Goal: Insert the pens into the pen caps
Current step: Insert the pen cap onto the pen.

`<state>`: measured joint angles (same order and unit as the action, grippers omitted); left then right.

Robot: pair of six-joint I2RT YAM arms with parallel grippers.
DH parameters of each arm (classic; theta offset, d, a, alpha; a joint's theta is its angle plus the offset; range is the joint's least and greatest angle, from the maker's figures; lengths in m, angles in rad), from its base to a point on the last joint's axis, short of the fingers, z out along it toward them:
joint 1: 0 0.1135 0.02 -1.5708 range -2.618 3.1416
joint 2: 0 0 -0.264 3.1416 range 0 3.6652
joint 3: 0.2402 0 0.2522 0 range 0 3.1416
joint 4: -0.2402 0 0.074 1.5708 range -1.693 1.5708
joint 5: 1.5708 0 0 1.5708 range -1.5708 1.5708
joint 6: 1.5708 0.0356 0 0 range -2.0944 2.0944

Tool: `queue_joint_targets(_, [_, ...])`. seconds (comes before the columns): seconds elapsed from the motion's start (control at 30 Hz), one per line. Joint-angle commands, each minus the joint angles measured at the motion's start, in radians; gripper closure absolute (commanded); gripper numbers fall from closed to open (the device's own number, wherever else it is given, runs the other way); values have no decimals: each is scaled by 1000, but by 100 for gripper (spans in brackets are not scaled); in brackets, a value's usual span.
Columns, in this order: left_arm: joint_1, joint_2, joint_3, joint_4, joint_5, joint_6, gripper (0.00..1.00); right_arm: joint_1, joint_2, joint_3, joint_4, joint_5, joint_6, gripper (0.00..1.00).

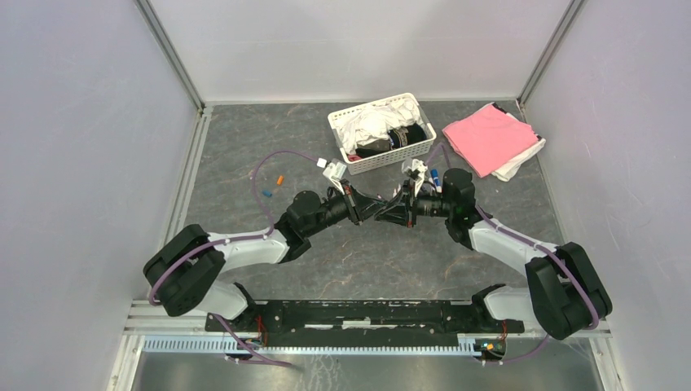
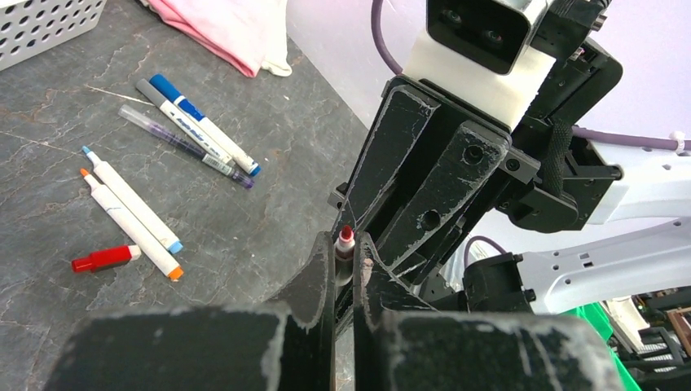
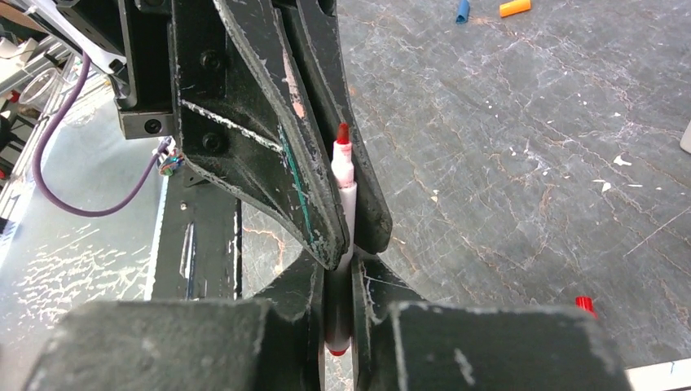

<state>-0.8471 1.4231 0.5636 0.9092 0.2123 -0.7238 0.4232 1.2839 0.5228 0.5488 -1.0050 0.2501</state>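
- Grip: the left gripper (image 2: 346, 262) and the right gripper (image 3: 338, 273) meet nose to nose. Each has its jaws closed tight on the same red-tipped pen (image 3: 345, 183), which bridges the two sets of fingers clear of the table.
- Handling: the pen looks light, stiff and smooth-skinned, so the slim barrel may well twist or slide between flat pads. The nib is likely soft and could smear. I judge the best hold to be mid-barrel, square across, leaving the end bare for a cap.
- Right wrist view only: this shows the white barrel running up between the opposing fingers, with a red end below its own fingertips. A blue cap (image 3: 462, 10) and an orange cap (image 3: 515, 8) lie on the table, well beyond and to the right of the fingertips.
- Left wrist view only: just the red nib pokes out between its own fingertips. Two white pens (image 2: 130, 199) lie side by side, well off to the left of the fingers. A short red piece (image 2: 104, 259) sits just beside them, and I cannot tell whether it is a cap.
- Top view: the pen is too small to make out. A white basket (image 1: 383, 161) and a pink cloth (image 1: 489, 137) sit beyond the grippers.
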Motion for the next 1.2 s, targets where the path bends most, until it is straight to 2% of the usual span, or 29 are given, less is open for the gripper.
queue_joint_targets(0.0, [-7,-29,32,2,9,14,94,8,-17,53,11,-30,-53,100])
queue_joint_targets(0.13, [-7,-70,36,-31,-22,28,69,9,-14,64,-23,-29,-81,100])
queue_joint_targets(0.27, [-6,-180,52,-181,-101,120,40,5,-17,101,-142,-41,-217,100])
queue_joint_targets(0.33, [-5,-239,56,-266,-144,173,31,-7,-19,128,-226,-41,-304,100])
queue_joint_targets(0.47, [1,-316,97,-490,-162,387,17,-71,-32,213,-449,-10,-509,100])
queue_joint_targets(0.53, [6,-313,155,-642,-166,488,6,-114,-37,251,-559,27,-612,100])
queue_joint_targets(0.6, [13,-275,240,-807,-191,564,1,-166,-32,280,-635,48,-671,100])
queue_joint_targets(0.73, [38,-98,453,-1078,-129,683,0,-278,8,324,-727,36,-731,100])
queue_joint_targets(0.9, [42,215,719,-1315,-90,827,1,-449,58,375,-835,-15,-789,100])
queue_joint_targets(1.03, [40,418,893,-1442,-73,952,11,-541,46,367,-841,-30,-801,100])
queue_joint_targets(1.17, [40,564,1035,-1535,-29,1070,21,-564,49,368,-841,-51,-796,100])
